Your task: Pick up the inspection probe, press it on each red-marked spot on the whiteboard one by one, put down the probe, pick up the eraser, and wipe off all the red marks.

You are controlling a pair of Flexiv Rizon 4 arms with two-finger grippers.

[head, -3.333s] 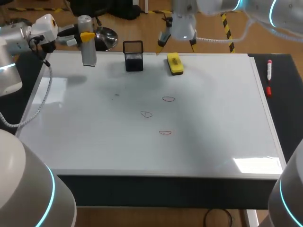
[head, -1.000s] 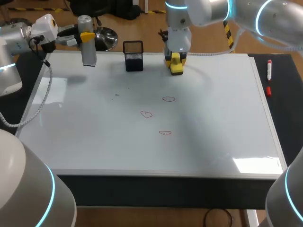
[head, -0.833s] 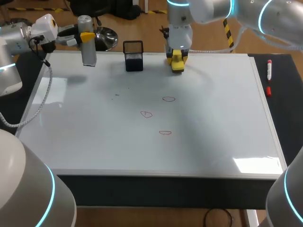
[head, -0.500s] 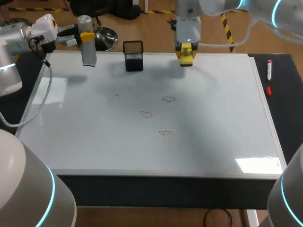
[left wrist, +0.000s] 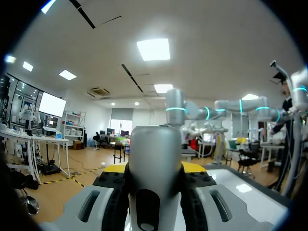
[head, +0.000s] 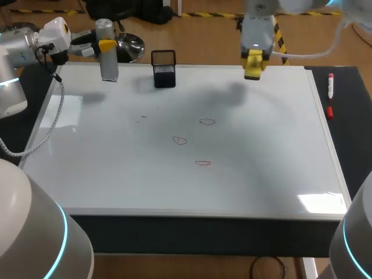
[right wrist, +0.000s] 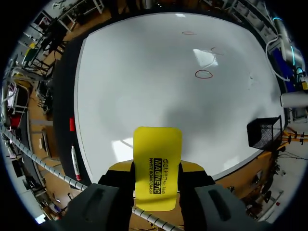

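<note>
My left gripper hovers over the whiteboard's far left corner, shut on the upright grey probe. In the left wrist view the probe fills the gap between the fingers of that gripper. Above the board's far edge, right of the middle, my right gripper is shut on the yellow eraser. The right wrist view shows the eraser clamped in the right gripper. Three red marks lie mid-board; all three lie ahead of the eraser.
A black mesh cup stands at the board's far edge, also in the right wrist view as the mesh cup. A red marker lies on the dark mat right of the board.
My right gripper closed on the eraser, lifted it off the board and carried it to the right along the far edge. The left arm and the probe have stayed put.
</note>
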